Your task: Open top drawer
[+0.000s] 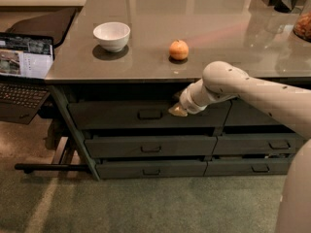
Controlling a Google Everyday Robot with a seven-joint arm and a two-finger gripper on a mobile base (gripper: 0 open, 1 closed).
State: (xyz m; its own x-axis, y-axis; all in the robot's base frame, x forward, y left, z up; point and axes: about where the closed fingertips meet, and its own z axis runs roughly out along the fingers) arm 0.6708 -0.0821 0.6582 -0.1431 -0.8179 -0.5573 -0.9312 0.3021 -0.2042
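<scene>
The top drawer [116,114] is a wide dark grey drawer right under the counter's edge, with a small dark bail handle [150,114] at its centre. Its front looks shut or nearly shut. My white arm comes in from the right. The gripper [177,110] sits against the drawer front, a short way right of the handle and just under the counter lip. Only a tan fingertip shows below the white wrist.
A white bowl [112,35] and an orange fruit [179,50] stand on the grey counter [218,38]. Two shorter drawers [150,147] lie below, more drawers [265,144] to the right. An open laptop [22,64] sits at the left. A dark floor bar [53,167] lies low left.
</scene>
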